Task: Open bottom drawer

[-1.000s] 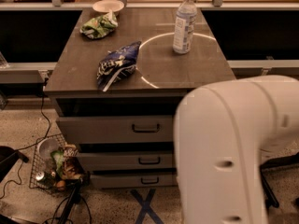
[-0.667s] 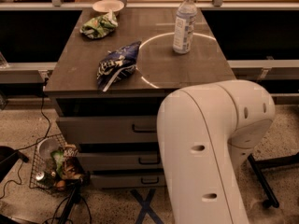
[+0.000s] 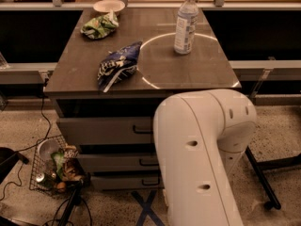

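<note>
Well, gripper out of sight, somewhere past white arm (image 3: 197,164) filling lower right; can't tell how far open or what it touches. Bottom drawer (image 3: 124,181) lowest of three fronts under tabletop (image 3: 188,72) w/ bottle (image 3: 186,25); looks shut, handle (image 3: 151,181) just beside arm. Vs 1 s ago: arm swung further left, drawer unchanged.

We see a dim, warm-tinted scene lit from above. The cabinet top (image 3: 197,72) carries a soft sheen, and the water bottle (image 3: 186,18) catches small highlights. The white arm (image 3: 197,164) is brightest. The bottom drawer (image 3: 117,181) sits in shade. The gripper is out of our view.
</note>
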You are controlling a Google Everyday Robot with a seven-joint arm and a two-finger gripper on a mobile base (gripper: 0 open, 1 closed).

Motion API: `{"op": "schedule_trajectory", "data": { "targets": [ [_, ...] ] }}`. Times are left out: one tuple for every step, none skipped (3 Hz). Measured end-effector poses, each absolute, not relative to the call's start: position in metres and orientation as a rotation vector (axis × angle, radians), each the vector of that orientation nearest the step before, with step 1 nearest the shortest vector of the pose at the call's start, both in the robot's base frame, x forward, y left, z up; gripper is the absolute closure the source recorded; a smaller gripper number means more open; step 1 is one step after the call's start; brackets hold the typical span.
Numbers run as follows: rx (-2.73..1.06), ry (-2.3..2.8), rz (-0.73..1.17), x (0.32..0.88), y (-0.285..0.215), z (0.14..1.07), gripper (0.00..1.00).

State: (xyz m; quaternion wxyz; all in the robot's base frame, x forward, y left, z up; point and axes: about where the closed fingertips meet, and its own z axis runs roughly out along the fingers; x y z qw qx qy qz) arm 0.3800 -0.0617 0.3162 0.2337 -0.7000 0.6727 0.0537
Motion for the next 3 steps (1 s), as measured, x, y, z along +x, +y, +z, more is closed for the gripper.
{"op": "schedule_trajectory", "data": {
  "targets": [
    [-1.886, 1.896, 0.108, 0.388, -0.047, 0.312, 0.0],
    [-1.776, 1.973, 0.093, 0.402, -0.037, 0.301, 0.0],
    [-1.68, 2.031, 0.066, 0.416, -0.033, 0.293, 0.0]
  ]
}}
